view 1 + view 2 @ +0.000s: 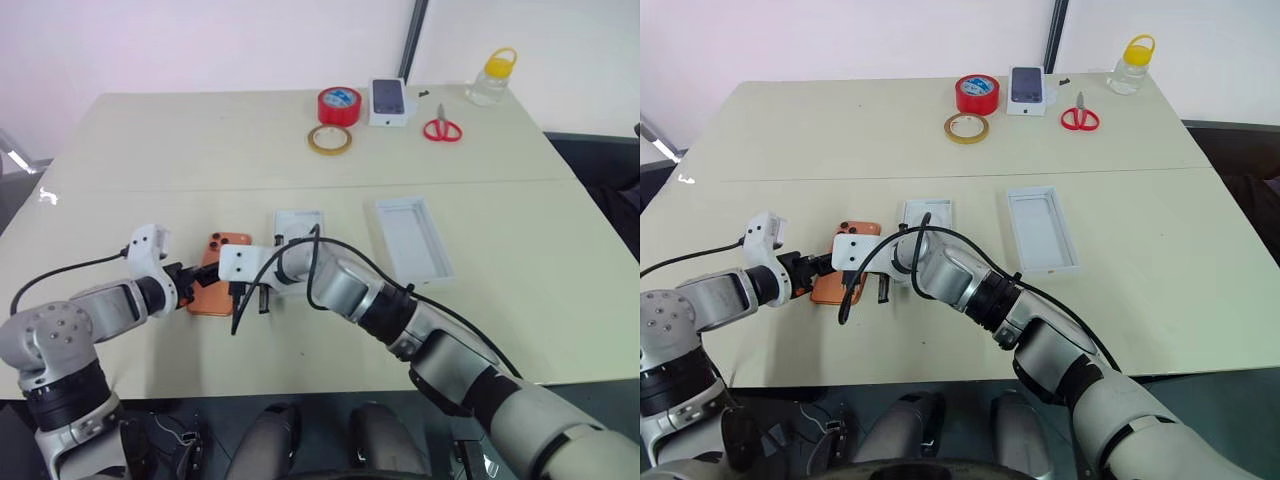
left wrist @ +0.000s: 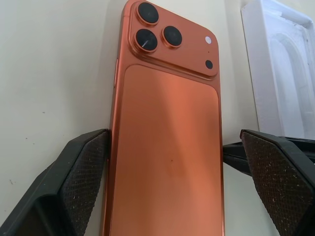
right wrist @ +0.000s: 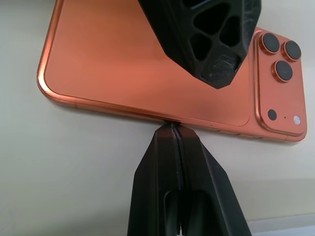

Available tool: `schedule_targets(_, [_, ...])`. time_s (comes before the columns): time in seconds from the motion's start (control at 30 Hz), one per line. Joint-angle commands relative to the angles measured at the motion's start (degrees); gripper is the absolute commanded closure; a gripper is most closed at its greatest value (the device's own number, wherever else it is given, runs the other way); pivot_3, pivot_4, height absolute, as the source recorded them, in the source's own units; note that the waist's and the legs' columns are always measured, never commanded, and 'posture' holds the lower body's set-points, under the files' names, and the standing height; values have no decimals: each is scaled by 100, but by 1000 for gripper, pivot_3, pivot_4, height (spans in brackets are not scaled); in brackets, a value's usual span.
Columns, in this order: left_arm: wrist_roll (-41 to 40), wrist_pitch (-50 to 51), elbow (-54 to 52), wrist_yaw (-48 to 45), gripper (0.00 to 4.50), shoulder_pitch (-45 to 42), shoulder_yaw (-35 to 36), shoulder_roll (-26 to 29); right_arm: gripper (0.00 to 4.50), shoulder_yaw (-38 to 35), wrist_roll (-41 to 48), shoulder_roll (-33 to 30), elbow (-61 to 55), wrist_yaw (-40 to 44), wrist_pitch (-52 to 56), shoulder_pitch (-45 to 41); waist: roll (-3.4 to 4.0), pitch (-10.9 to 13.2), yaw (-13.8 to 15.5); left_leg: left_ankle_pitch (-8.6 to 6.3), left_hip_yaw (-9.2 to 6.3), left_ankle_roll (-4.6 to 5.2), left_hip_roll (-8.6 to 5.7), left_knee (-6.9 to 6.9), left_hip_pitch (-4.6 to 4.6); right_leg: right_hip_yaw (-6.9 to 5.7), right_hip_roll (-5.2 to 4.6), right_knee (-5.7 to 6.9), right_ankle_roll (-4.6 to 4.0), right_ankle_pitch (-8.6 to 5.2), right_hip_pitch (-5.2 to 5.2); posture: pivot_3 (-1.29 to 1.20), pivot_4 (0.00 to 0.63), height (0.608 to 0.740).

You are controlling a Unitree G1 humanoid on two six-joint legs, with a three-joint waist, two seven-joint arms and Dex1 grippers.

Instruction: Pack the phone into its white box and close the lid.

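The phone [image 1: 222, 270] lies flat on the table [image 1: 180, 140], back up, near the front edge on the left half. Its long axis runs from the front edge toward the far edge, and the end with the three lenses points to the far edge.

The left gripper [image 2: 167, 182] has its fingers [image 2: 81, 177] spread wide, one on each long side of the phone around the middle of its length. One finger is close against the phone's long edge; whether it touches I cannot tell.

The right gripper [image 3: 173, 129] has its fingers pressed together, holding nothing, with the tips at the phone's right long edge, about midway along it.

The box [image 1: 298, 222] lies just right of the phone, partly hidden by the right arm, its long axis parallel to the phone's. The lid [image 1: 413, 238] lies further right, well apart from the phone, also lengthwise toward the far edge.

Near the far edge stand a red tape roll [image 1: 339, 104], a tan tape ring [image 1: 329, 139], a small phone carton [image 1: 390, 102], scissors [image 1: 441, 128] and a bottle [image 1: 492, 78].
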Motion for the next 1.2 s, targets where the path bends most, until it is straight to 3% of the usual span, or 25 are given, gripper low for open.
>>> schedule_targets(0.03, [-282, 305, 90, -41, 21, 101, -167, -416, 4500, -36, -132, 115, -55, 5, -159, -62, 8, -8, 5, 0, 0, 0, 0, 0, 0, 0, 0, 0, 0, 0, 1, 0, 150, 740])
schedule_targets(0.37, [-811, 305, 313, 207, 21, -104, 386, -770, 4500, -144, -261, 40, -156, 71, -210, 86, 16, -17, 23, 0, -3, 0, -1, 1, 2, -3, -1, -3, 0, 0, 5, 0, 150, 740])
schedule_targets(0.73, [-1576, 305, 744, 910, 21, -399, 889, -801, 4500, -280, -363, 36, -288, 108, -138, 190, 15, -18, 14, 0, -7, 0, -1, 2, 1, -7, -1, -4, 0, 0, 6, 0, 150, 740])
schedule_targets(1.2, [-2421, 305, 579, 1343, 21, -109, 503, -513, 4500, -303, -460, 28, -365, 195, -127, 265, 12, -18, -28, 0, -7, 0, 1, -1, 0, -4, 1, -3, 0, 0, 3, 0, 150, 740])
